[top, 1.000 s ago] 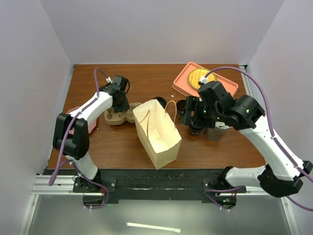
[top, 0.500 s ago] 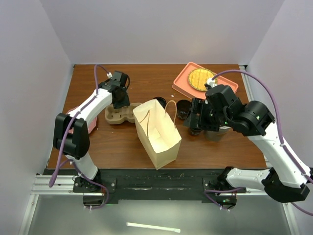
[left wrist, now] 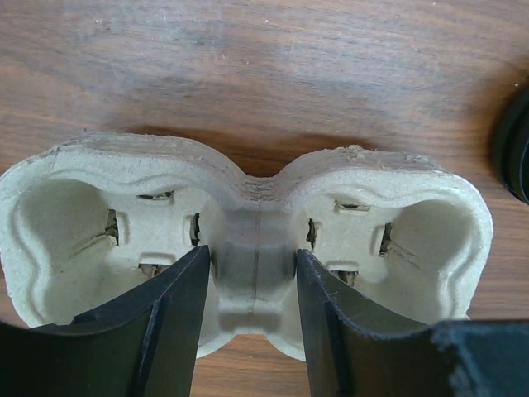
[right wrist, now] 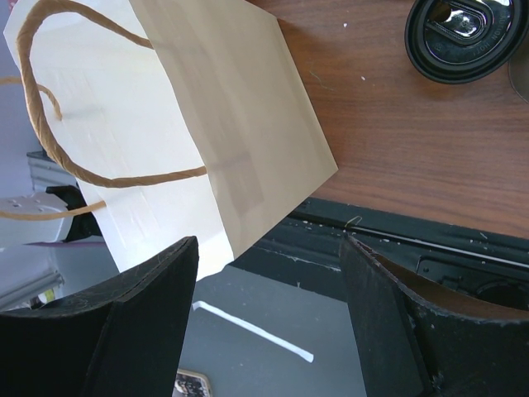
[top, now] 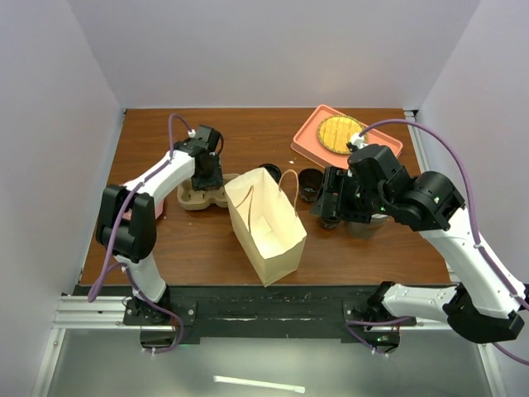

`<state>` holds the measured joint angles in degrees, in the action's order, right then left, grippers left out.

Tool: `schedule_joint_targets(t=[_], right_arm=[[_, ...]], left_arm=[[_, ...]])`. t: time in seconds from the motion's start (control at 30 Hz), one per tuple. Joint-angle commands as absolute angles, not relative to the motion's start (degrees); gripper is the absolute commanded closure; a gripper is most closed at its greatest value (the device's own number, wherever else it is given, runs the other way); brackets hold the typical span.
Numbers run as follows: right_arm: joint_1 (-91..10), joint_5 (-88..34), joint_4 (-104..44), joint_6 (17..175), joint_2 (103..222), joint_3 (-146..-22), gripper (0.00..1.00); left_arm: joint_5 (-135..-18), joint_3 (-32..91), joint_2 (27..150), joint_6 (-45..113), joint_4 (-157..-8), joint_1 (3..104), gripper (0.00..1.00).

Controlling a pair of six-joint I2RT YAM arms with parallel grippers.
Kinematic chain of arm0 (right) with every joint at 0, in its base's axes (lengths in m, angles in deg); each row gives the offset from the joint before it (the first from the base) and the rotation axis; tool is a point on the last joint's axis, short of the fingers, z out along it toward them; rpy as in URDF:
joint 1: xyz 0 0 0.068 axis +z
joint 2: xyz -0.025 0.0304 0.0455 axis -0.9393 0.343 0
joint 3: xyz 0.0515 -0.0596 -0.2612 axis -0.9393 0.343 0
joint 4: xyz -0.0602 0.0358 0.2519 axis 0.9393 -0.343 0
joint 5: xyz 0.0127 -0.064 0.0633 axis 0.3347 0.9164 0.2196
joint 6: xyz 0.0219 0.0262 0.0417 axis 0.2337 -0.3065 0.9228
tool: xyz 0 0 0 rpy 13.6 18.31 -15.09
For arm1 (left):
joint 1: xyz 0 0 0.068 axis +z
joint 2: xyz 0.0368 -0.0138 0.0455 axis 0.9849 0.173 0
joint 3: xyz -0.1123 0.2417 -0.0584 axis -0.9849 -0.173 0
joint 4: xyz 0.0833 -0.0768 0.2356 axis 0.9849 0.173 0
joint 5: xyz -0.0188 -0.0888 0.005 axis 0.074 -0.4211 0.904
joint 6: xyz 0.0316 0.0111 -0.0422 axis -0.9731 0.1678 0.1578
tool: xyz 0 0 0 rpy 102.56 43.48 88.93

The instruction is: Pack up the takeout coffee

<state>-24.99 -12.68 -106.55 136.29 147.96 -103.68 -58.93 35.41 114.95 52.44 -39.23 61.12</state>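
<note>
R tool (right wrist: 270, 244) wide, empty. Takeout coffee (right wrist: 465, 37) upper right on worktop (right wrist: 397, 149), near bag (right wrist: 165, 124). Centre jaws round cup wall, squeeze lightly, keep upright. L tool (left wrist: 252, 252) straddles carrier (left wrist: 397, 240); grip unclear.

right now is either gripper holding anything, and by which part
The right gripper holds nothing, jaws open. The left gripper straddles the centre bridge of the pulp cup carrier; whether it grips it cannot be told.
</note>
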Motion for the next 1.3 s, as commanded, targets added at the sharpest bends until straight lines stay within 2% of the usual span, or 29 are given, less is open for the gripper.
schedule_joint_targets(t=[0.0,0.13,0.53,0.77,1.0,1.27], right_arm=[[-25.11,-13.14,-107.71,137.08,147.58,-103.65,0.27],[-25.11,-13.23,-107.45,137.08,147.58,-103.65,0.27],[-25.03,-13.05,-108.15,136.9,147.66,-104.09,0.27],[-24.94,-14.19,-111.84,141.38,147.84,-105.67,0.27],[-24.94,-17.26,-104.47,150.78,142.14,-100.14,0.28],[-24.85,-16.31,-103.49,150.88,140.9,-97.93,0.29]], left_arm=[[-58.32,35.5,114.73,50.84,-39.95,60.7,0.48],[-58.32,35.33,115.0,50.75,-40.48,60.7,0.5],[-58.14,36.47,114.56,49.87,-39.69,60.7,0.63],[-58.14,40.95,113.42,50.04,-36.79,60.7,0.68],[-57.79,42.53,112.54,50.05,-35.03,60.7,0.68],[-54.8,37.52,114.2,49.96,-37.05,60.88,0.63]])
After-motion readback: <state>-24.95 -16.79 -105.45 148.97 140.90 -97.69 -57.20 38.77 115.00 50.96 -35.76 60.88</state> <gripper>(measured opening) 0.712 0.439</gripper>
